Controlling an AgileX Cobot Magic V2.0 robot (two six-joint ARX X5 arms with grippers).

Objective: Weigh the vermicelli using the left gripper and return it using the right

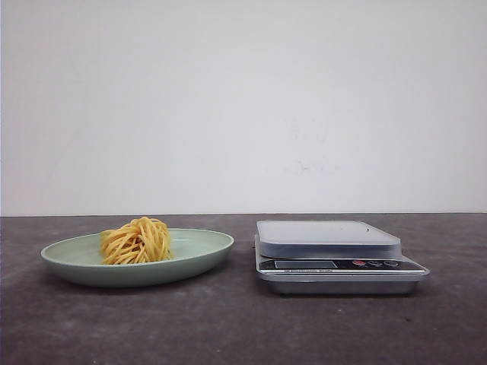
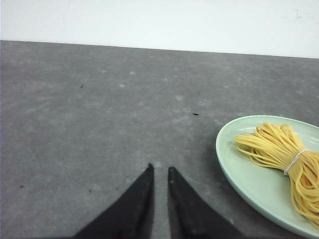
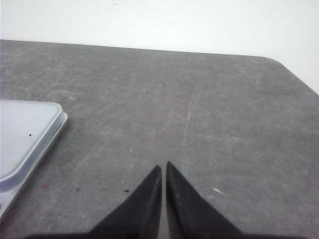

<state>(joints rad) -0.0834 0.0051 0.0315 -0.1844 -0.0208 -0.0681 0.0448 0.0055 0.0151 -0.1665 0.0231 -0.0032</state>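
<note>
Dark grey tabletop (image 1: 243, 327) ran back to a plain white wall (image 1: 243, 106), and that was all your front camera had behind the two things standing on it.

Your left gripper (image 2: 159, 169) showed only in its own wrist camera: two black pointed fingers (image 2: 134, 209) with a narrow slit between the tips, nearly closed, holding nothing and hanging over bare tabletop. Just beside it lay the pale green plate (image 2: 239, 179), its rim near the fingertips but apart from them. On that plate sat the vermicelli (image 2: 284, 154), a bundle of yellow strands bound by a thin white tie (image 2: 295, 162).

Your right gripper (image 3: 163, 167) was likewise seen only from its wrist camera, tips almost meeting, empty, over bare grey surface. A rounded corner of the tabletop (image 3: 271, 59) lay ahead of it. Off to one side was the pale platform of the kitchen scale (image 3: 25, 134), well apart from the fingers.

From the front you had neither arm in view. The plate (image 1: 137, 270) stood toward the left edge of the tabletop with the vermicelli (image 1: 137, 241) heaped at its middle. The scale (image 1: 335, 255) stood just right of it, a small gap between, its platform bare, its display and buttons facing you. The white tie could be made out only from the left wrist camera. Nothing stood between plate and scale.
</note>
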